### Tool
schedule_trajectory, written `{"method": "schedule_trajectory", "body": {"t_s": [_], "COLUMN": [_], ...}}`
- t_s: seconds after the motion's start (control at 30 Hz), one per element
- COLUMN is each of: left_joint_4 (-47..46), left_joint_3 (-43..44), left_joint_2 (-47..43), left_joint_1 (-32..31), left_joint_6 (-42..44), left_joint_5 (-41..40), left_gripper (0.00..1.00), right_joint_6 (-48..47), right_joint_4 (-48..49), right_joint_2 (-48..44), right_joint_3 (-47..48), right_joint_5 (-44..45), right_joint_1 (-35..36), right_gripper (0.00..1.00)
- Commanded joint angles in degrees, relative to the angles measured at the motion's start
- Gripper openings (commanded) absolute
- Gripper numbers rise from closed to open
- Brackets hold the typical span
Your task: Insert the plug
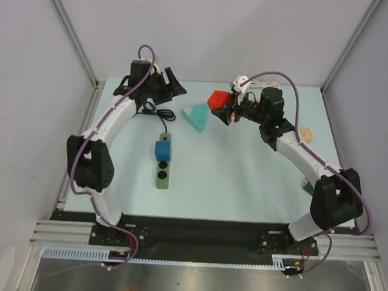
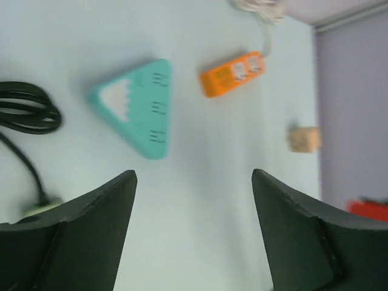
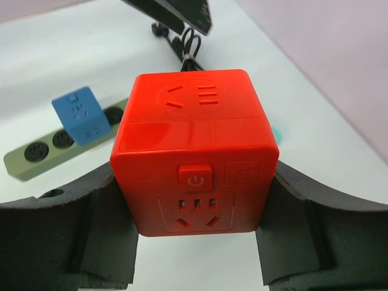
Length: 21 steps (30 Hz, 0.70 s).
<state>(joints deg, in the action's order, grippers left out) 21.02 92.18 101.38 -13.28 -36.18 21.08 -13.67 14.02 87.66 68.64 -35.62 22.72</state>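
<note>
The thin black cord lies in a loop (image 1: pixel 154 111) on the table just in front of my left gripper (image 1: pixel 169 88). It also shows in the left wrist view (image 2: pixel 27 109) and the right wrist view (image 3: pixel 189 51). A small dark piece (image 3: pixel 159 28) at the cord's far end may be the plug; it is too small to tell. My left gripper (image 2: pixel 194 176) is open and empty above the table. My right gripper (image 1: pixel 224 109) is shut on a red cube socket (image 1: pixel 216 99) and holds it above the table. The cube fills the right wrist view (image 3: pixel 194 139) between the jaws (image 3: pixel 194 185).
A green power strip (image 1: pixel 162 166) lies mid-table with a blue cube (image 1: pixel 162 149) plugged into it. A teal triangular socket (image 1: pixel 197 116) lies between the grippers. An orange power strip (image 2: pixel 233 73) with a white cord and a tan block (image 2: pixel 304 139) lie further right.
</note>
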Motion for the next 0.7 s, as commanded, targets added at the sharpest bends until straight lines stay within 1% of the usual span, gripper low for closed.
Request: {"method": "schedule_trajectory", "body": {"t_s": [0.0,0.03,0.1,0.13,0.17,0.23,0.3,0.43,0.57,0.67], "left_joint_4": [8.96,8.61,8.61,8.43,8.25,7.82,7.11,2.37,2.36,2.28], "left_joint_3": [5.8,8.43,11.17,13.87,15.29,19.06,20.58,21.81,24.27,26.11], "left_joint_2": [8.55,12.48,16.37,17.96,21.45,24.37,27.27,30.18,33.7,35.81], "left_joint_1": [-0.87,-0.96,-0.79,-0.78,-0.96,-0.96,-0.96,-0.78,-0.52,-0.43], "left_joint_6": [9.37,10.25,10.78,11.13,11.4,11.84,11.84,10.96,10.17,9.73], "left_joint_5": [-8.51,-8.95,-7.99,-7.55,-6.85,-5.88,-5.35,-3.95,-4.04,-3.24], "left_gripper": [0.81,0.8,0.8,0.8,0.82,0.86,0.87,0.88,0.87,0.83], "right_joint_6": [1.01,1.36,2.77,3.12,3.47,4.35,4.44,4.62,5.41,5.15], "right_joint_4": [3.64,4.78,6.36,7.67,8.3,10.05,10.41,11.46,13.84,13.84], "right_joint_2": [-4.95,-6.0,-6.97,-7.84,-8.29,-8.73,-9.08,-9.08,-9.35,-9.0], "right_joint_3": [-3.24,-4.21,-6.92,-7.73,-8.43,-10.01,-10.54,-11.33,-13.09,-12.92], "right_joint_5": [-1.21,-1.82,-2.52,-2.96,-3.14,-4.02,-4.29,-4.38,-4.46,-4.37], "right_joint_1": [-1.01,-1.27,-1.97,-2.15,-2.33,-2.94,-3.12,-3.65,-3.65,-3.65], "right_gripper": [0.0,0.0,0.0,0.0,0.0,0.0,0.0,0.0,0.0,0.0]}}
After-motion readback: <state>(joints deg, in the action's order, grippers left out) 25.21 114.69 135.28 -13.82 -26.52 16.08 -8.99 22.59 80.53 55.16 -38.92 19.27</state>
